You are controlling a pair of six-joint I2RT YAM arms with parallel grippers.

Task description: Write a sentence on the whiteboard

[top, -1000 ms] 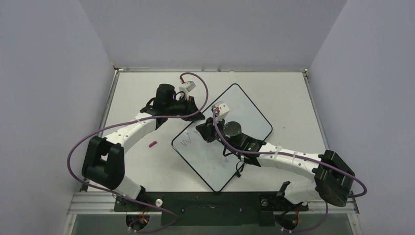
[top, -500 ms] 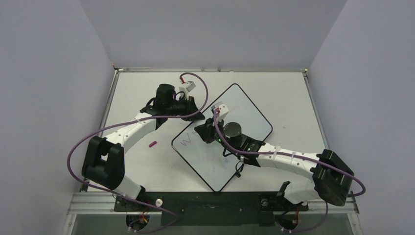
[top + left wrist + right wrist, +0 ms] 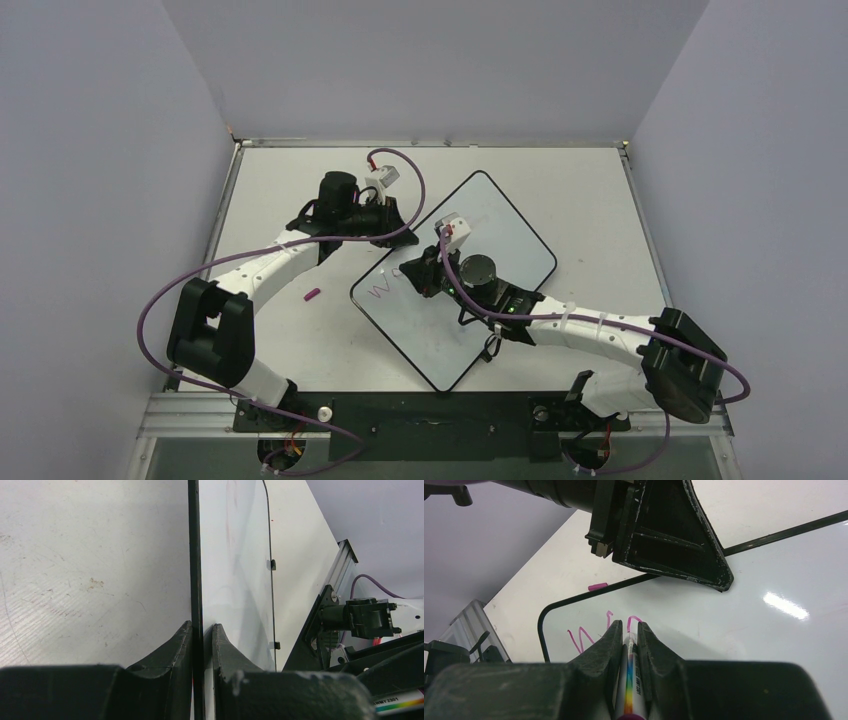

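There are two arms and two claws, one whiteboard (image 3: 505, 235), one marker (image 3: 630, 682) and one small pink cap (image 3: 312, 294). The cap lies alone on the table (image 3: 280, 175), left of the board. The board is held up off the table by the left claw, tilted and turned corner-on, in the middle of the table.

The left claw (image 3: 392, 222) is closed on the board's far left edge. The left wrist view shows its two fingers (image 3: 180, 645) pinching the thin black rim between them. The right claw (image 3: 629, 626) is closed on the marker and hangs over the left part of the board.

The sentence (image 3: 586, 637) is only a beginning, in pink near the board's left corner: a "W" and one or two further strokes to its right.

A second ago only the "W" stood there. Since then the strokes beside it have been added, and the right claw has shifted a little to the right along the board. The left claw, the board and the cap have not moved.

The marker's tip is hidden behind the right claw's fingers, so its contact with the board cannot be seen. From above, the right wrist covers the marker and part of the board's middle. The strokes after the "W" are too partial to read as letters.
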